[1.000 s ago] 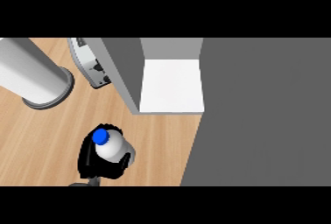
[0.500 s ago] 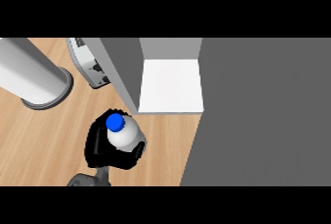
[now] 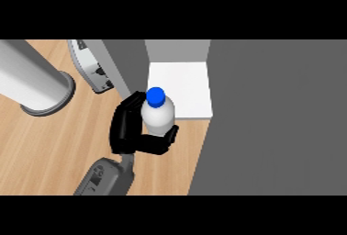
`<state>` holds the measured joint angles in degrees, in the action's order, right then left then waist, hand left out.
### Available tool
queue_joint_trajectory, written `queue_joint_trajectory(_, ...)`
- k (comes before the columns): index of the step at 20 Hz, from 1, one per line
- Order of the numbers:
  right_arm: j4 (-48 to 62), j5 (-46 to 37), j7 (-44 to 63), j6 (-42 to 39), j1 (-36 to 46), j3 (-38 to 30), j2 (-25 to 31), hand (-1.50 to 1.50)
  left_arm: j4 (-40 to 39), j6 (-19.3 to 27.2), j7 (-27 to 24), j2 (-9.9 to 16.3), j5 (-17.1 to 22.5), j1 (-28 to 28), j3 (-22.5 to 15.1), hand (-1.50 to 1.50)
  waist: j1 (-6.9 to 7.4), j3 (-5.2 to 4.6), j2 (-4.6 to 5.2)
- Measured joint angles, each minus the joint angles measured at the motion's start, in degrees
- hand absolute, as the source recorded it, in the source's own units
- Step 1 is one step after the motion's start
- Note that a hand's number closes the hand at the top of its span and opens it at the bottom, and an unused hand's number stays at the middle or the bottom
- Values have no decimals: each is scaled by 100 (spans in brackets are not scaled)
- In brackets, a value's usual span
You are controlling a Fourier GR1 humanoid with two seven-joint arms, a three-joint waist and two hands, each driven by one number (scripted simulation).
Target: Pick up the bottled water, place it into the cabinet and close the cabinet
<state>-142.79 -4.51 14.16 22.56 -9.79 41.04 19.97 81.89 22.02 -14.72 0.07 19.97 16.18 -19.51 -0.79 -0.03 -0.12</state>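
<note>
My left hand (image 3: 136,133) is clenched round the bottle (image 3: 158,117), fingers curled on one side and thumb on the other, and I hold it above the wooden worktop (image 3: 47,147) right at the front edge of the cabinet (image 3: 271,114) opening. The blue cap (image 3: 156,95) already overlaps the white shelf (image 3: 180,87) inside; the body of the bottle is not yet in. My right hand does not show.

To do this step well, I judge that I should carry the bottle straight into the opening, keeping it upright and keeping my fingers off the grey side wall on the left. I should set it well back on the shelf, not near its front lip, so that the door (image 3: 95,69) can swing shut without catching it. Only when the base rests flat should I let go, then draw the hand out along the same line.

The bottle is a smooth, pale, rounded cylinder with a small round cap, the sort of shape that could turn in a grasp. The shelf is flat and matte white; the cabinet walls are plain grey panels. The worktop has a light wood grain, and a large grey cylinder (image 3: 30,82) with a flared base stands near its left edge.
</note>
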Motion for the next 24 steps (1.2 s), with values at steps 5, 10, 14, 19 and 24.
queue_joint_trajectory(5, 20, 19, -101, -21, 30, -43, 22, -150, -321, 443, 6, -4, -28, 614, -17, 150, 3, 1, 4)
queue_joint_trajectory(10, 22, 21, -205, 48, -76, 47, 44, -150, -975, 839, 54, -5, -15, 1371, 53, 150, -27, 1, 7)
queue_joint_trajectory(14, 24, 60, -296, 11, -100, -80, 113, -150, -1716, 904, 53, -2, -59, 2024, 292, 150, -39, 2, 15)
queue_joint_trajectory(19, 11, 75, -300, -1, -128, -71, 189, -150, -2570, 952, 107, -2, -203, 2676, 501, 150, -54, 2, 18)
queue_joint_trajectory(24, 33, 119, -381, -18, -115, -78, 181, -150, -3618, 1043, -133, -5, -249, 3359, 759, 150, -98, 1, 34)
